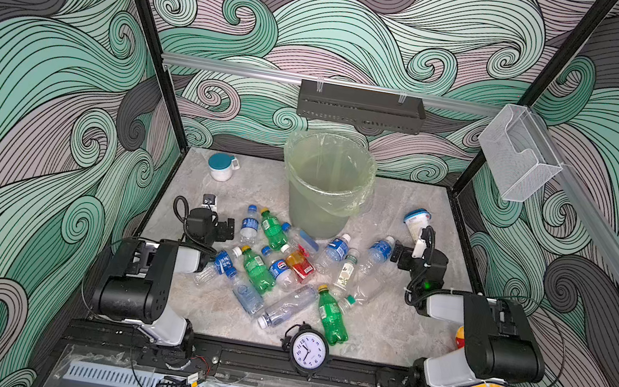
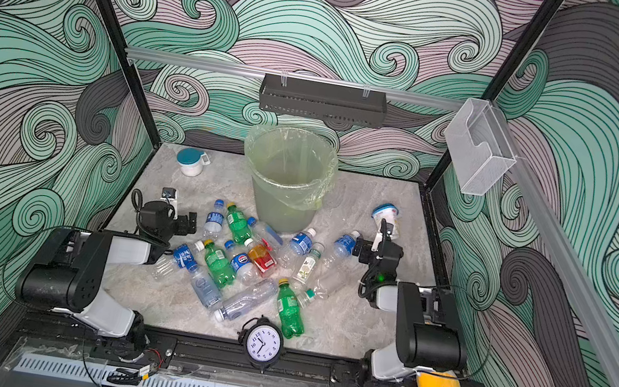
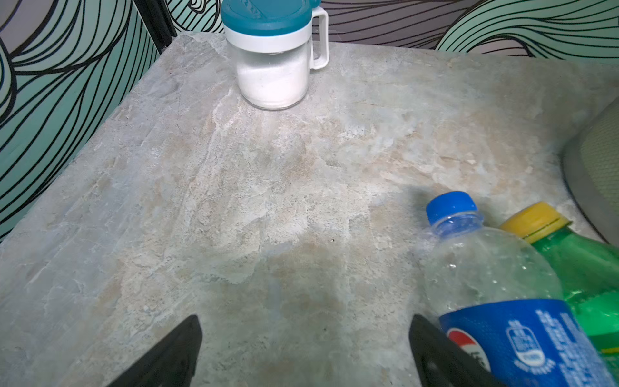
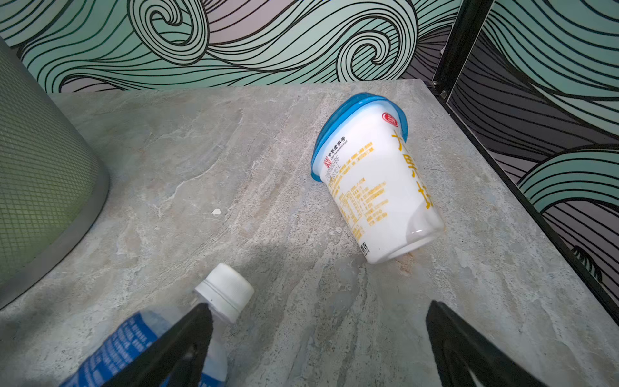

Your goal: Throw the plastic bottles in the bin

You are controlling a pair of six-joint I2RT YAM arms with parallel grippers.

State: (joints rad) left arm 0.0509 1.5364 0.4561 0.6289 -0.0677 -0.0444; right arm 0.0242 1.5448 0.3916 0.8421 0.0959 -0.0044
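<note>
Left gripper (image 1: 227, 228), jaws wide, hangs just beside a blue-capped bottle (image 1: 249, 225).

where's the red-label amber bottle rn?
In both top views the red-labelled amber bottle lies mid-pile on the table, just in front of the bin, with the Pepsi bottle right beside it on the left.

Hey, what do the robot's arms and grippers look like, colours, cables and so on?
The left arm and right arm have chunky black joint housings joined by white links, with thin black cables looping alongside. A small green light glows on the right one. The left gripper and right gripper have black, pointed fingers.
</note>
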